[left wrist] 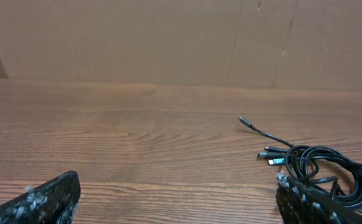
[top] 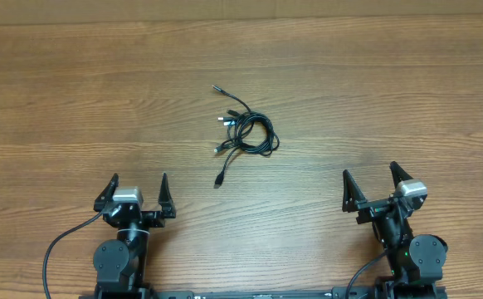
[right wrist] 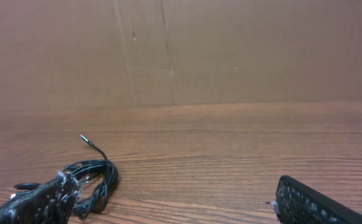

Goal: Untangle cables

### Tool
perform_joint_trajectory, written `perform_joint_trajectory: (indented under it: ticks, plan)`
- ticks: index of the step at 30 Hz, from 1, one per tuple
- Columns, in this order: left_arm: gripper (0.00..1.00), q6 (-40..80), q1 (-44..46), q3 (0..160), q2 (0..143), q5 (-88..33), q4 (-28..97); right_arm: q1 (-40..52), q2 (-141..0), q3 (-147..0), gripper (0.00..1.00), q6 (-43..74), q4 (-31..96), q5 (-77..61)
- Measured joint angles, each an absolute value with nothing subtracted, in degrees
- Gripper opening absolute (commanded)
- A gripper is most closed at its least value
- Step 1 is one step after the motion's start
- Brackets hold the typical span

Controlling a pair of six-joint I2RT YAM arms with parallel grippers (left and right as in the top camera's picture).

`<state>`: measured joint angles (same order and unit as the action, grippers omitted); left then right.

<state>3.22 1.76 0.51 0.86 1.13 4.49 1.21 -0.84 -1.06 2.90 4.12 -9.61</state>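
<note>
The cables (top: pixel 246 131) lie in one bunch of thin black cords on the wooden table (top: pixel 75 91), with loose plug ends sticking out toward the back left and front left. In the left wrist view the cables (left wrist: pixel 321 167) sit to the right, partly behind my right-hand finger. From the right wrist the cables (right wrist: pixel 94 177) show at the left, partly behind a finger. My left gripper (top: pixel 138 189) is open near the front edge, left of the bunch. On the other side my right gripper (top: pixel 370 181) is open too. Neither touches the cables.
A brown cardboard wall (left wrist: pixel 168 37) stands along the far edge of the table. Thin black wires (top: pixel 55 245) run from the grippers toward the front edge.
</note>
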Motion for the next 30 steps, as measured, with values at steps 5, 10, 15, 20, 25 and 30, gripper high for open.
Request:
perform_joint_trajectory:
  ticks: [5,10,15,20,25,30]
  plan:
    - [1.0,4.34,1.76,0.51,3.29,1.08,4.51,1.26,-0.84,-1.06,1.0,2.92,5.1,-1.67]
    - [1.0,4.34,1.76,0.51,3.29,1.08,4.51,1.26,-0.84,-1.06,1.0,2.9,5.1,-0.58]
    - [1.0,4.34,1.76,0.51,3.29,1.08,4.51,1.26,-0.84,-1.06,1.0,2.9,5.15,-0.4]
    - [1.0,4.34,1.76,0.51,3.29,1.08,4.51,1.26,-0.84,-1.04,1.0,2.9,5.13,-0.38]
    - [1.0,4.34,1.76,0.51,3.29,1.08,4.51,1.28,-0.84,-1.06,1.0,2.92,5.15,-0.4]
    - [1.0,4.34,1.76,0.51,3.29,1.08,4.51,1.26,-0.84,-1.06,1.0,2.9,5.1,-0.38]
